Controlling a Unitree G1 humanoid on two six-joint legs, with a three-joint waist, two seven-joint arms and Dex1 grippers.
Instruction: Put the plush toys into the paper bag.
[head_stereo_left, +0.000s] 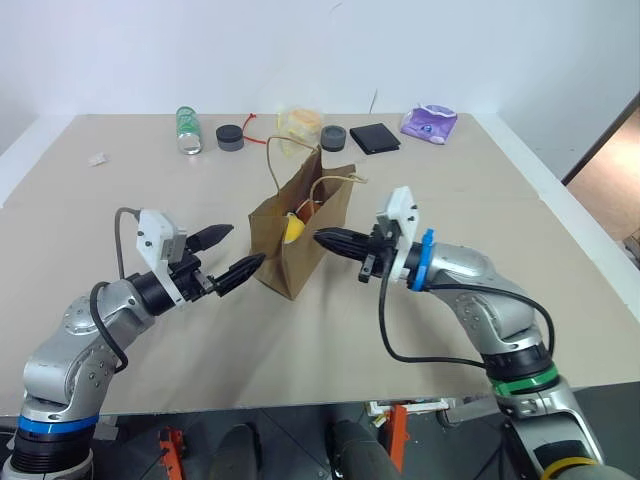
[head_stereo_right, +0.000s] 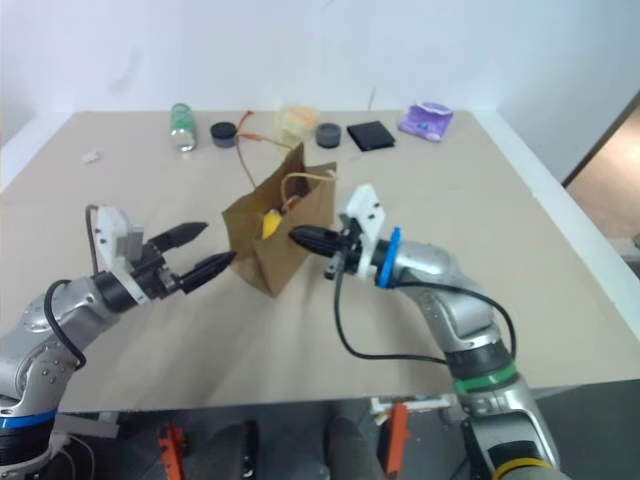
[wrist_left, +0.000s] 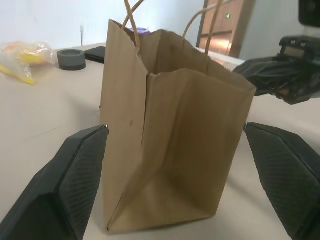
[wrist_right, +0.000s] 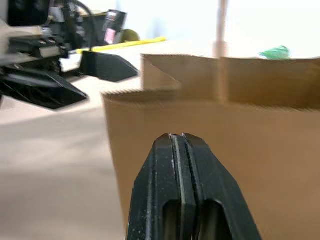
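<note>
**Both hands at the paper bag, toys already inside**

Take the paper bag (head_stereo_left: 300, 235) as your landmark: it stands upright and open near the middle of the bench (head_stereo_left: 560, 280), its cord handles (head_stereo_left: 335, 180) rising above the rim. Through its mouth you can see the yellow end of the egg-shaped plush toy (head_stereo_left: 292, 228), and a bit of brown beside it that may be the monkey toy, though you cannot tell for certain.

Your left hand (head_stereo_left: 238, 255) sits on the bag's left side, released, with its fingers spread wide. One fingertip (head_stereo_left: 250, 266) lies at the bag's lower left edge; the other (head_stereo_left: 215, 236) is just clear of the wall. From the left wrist view the bag stands between the two fingers, with gaps on both sides, so nothing is grasped.

Your right hand (head_stereo_left: 322, 239) is on the bag's right side, clenched with its fingers pressed flat together and holding nothing. Its tip points at the bag's right wall, right up against it or nearly so.

Behind the bag, along the bench's far edge, lie a green bottle (head_stereo_left: 187, 130), two dark round lids (head_stereo_left: 230, 137), a yellowish plastic bag (head_stereo_left: 300, 124), a black wallet-like item (head_stereo_left: 374, 138) and a purple pouch (head_stereo_left: 429, 122).
</note>
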